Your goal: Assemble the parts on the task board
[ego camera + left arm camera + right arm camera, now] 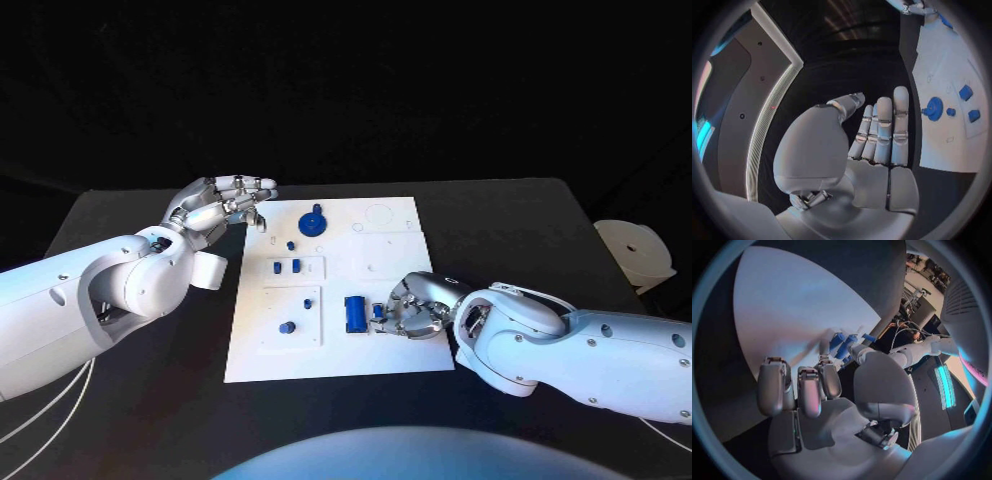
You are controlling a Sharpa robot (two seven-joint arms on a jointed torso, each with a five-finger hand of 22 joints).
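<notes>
Head view: right hand [410,305] over task board [387,350], fingers' hold unclear.

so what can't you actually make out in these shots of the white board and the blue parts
- Right silver hand, head view: its curled fingers hide whether it grips a small blue piece or only touches it.
- Right wrist view: the blue pieces past the fingertips are too small and half covered to tell apart.
- White task board, left wrist view: cut off by the circle's rim.
- Pale outlines on the board's far end, head view: too faint to read.
</notes>
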